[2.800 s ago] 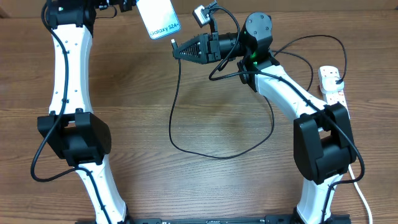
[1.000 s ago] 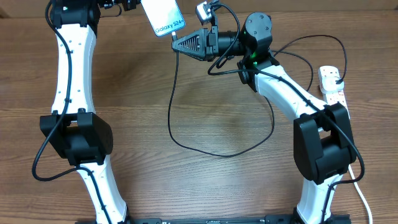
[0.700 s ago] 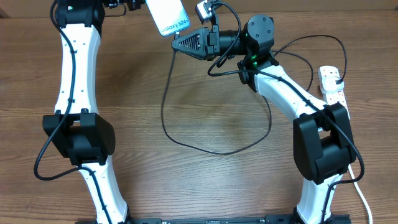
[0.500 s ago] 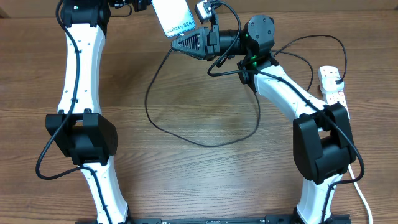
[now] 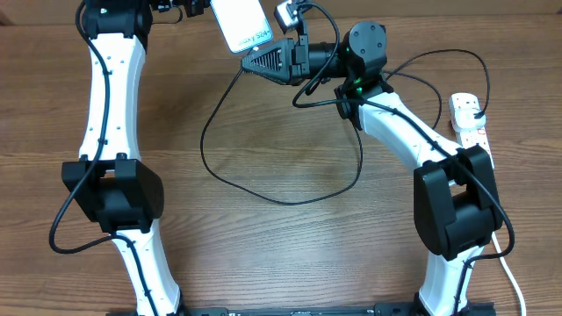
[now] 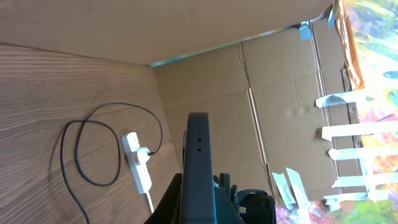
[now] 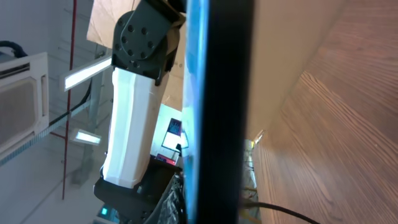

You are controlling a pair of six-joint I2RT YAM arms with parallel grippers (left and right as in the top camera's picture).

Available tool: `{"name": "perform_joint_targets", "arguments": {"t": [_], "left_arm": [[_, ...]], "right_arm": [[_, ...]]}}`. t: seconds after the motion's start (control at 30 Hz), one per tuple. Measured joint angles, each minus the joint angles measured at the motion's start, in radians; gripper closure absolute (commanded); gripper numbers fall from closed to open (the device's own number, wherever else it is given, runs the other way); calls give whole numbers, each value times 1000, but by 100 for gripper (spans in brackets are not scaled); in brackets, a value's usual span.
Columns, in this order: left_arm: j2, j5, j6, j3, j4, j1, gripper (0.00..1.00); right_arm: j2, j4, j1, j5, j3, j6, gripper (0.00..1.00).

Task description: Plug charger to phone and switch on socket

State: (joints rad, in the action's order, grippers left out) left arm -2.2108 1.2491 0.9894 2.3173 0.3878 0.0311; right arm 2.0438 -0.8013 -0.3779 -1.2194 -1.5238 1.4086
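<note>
- Above wooden table (image 5: 290, 263), far edge: left tool (image 5: 204, 7) grips slim blue-screened phone (image 5: 239, 21).
- At phone's lower edge, right tool (image 5: 249, 63) pinches thin black charger cable (image 5: 203, 147) by its tip.
- Line it up squarely before pushing; go straight, gently.

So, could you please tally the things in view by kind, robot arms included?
phone: 1
charger: 1
socket: 1
robot arms: 2 (left arm, right arm)
Total: 5
</note>
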Motion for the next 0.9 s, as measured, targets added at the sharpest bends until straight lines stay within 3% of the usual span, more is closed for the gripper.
{"name": "perform_joint_targets", "arguments": {"t": [0.63,0.73,0.9], "left_arm": [[0,131,-1,0,1,95,96],[0,134,-1,0,2,95,96],[0,135,-1,0,1,95,96]], "right_arm": [[0,174,11,42,0,-124,96],[0,321,11,52,-2,-165,96],[0,765,11,163,-8,-288,96]]}}
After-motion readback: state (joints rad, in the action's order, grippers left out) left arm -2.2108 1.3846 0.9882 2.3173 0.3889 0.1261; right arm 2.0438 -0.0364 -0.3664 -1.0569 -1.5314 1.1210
